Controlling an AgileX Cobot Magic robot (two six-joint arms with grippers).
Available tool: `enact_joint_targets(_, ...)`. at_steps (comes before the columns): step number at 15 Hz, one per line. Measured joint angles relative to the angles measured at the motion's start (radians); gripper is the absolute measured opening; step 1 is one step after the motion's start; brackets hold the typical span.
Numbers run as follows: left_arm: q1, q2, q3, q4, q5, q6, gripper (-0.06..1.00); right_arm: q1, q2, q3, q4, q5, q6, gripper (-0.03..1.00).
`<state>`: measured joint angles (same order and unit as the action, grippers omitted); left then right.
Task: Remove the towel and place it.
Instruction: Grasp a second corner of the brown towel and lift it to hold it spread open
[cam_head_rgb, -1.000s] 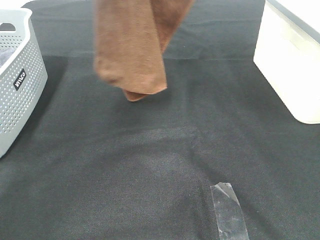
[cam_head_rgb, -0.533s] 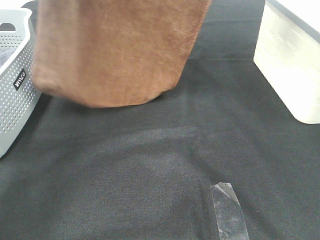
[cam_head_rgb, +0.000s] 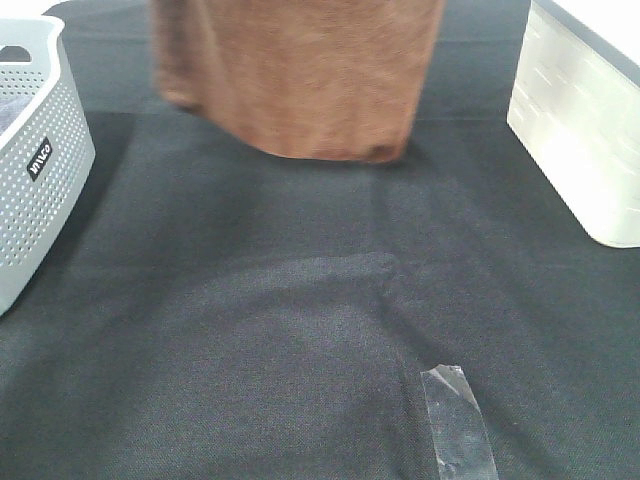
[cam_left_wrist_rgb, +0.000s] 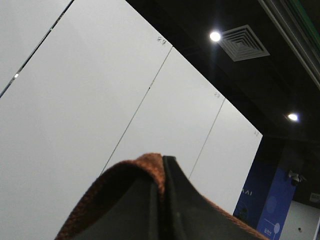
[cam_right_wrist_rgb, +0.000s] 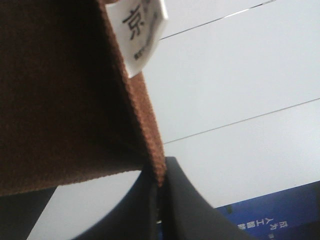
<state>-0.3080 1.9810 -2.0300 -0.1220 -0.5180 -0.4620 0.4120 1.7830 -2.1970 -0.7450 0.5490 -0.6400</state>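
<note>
Edges of the towel (cam_head_rgb: 300, 80) sit clamped tight in left gripper (cam_left_wrist_rgb: 161, 187) and right gripper (cam_right_wrist_rgb: 159, 192).

black label (cam_head_rgb: 38, 158) on grey basket (cam_head_rgb: 62, 105): maybe "MVCO" | white tag (cam_right_wrist_rgb: 137, 30) on towel (cam_right_wrist_rgb: 60, 90): "京", rest too small | blue wall (cam_left_wrist_rgb: 272, 195): "AI"

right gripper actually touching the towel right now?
Touching. In the right wrist view the right gripper is closed on the towel: its stitched edge runs down between the two dark fingers with no gap showing.
</note>
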Motion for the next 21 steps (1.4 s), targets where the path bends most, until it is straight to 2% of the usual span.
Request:
enact_joint_targets(2, 0.004, 0.036, -0.008, -0.026, -0.036, -0.002, 0.00, -0.032, 0.009, 0.000, -0.005, -0.119, 0.045, 0.00)
enact_joint_targets(5, 0.002, 0.077, -0.036, -0.023, -0.073, -0.002, 0.00, -0.114, 0.056, 0.000, -0.002, -0.250, 0.187, 0.00)
enact_joint_targets(10, 0.006, 0.208, -0.258, 0.002, -0.082, 0.058, 0.00, -0.206, 0.130, 0.000, 0.014, -0.522, 0.289, 0.00)
enact_joint_targets(13, 0.040, 0.297, -0.383, 0.036, -0.040, 0.059, 0.00, -0.249, 0.187, -0.006, 0.054, -0.662, 0.317, 0.00)
enact_joint_targets(15, 0.059, 0.338, -0.408, 0.043, -0.031, 0.059, 0.00, -0.251, 0.251, -0.072, 0.066, -0.690, 0.318, 0.00)
enact_joint_targets(16, 0.066, 0.364, -0.411, 0.053, -0.044, 0.059, 0.00, -0.251, 0.326, -0.174, 0.066, -0.694, 0.318, 0.00)
enact_joint_targets(18, 0.073, 0.389, -0.428, 0.060, -0.069, 0.059, 0.00, -0.251, 0.401, -0.281, 0.066, -0.694, 0.318, 0.00)
enact_joint_targets(19, 0.085, 0.418, -0.483, 0.065, -0.077, 0.059, 0.00, -0.251, 0.466, -0.372, 0.066, -0.695, 0.318, 0.00)
enact_joint_targets(21, 0.101, 0.444, -0.543, 0.075, -0.076, 0.061, 0.00, -0.244, 0.513, -0.438, 0.067, -0.704, 0.318, 0.00)
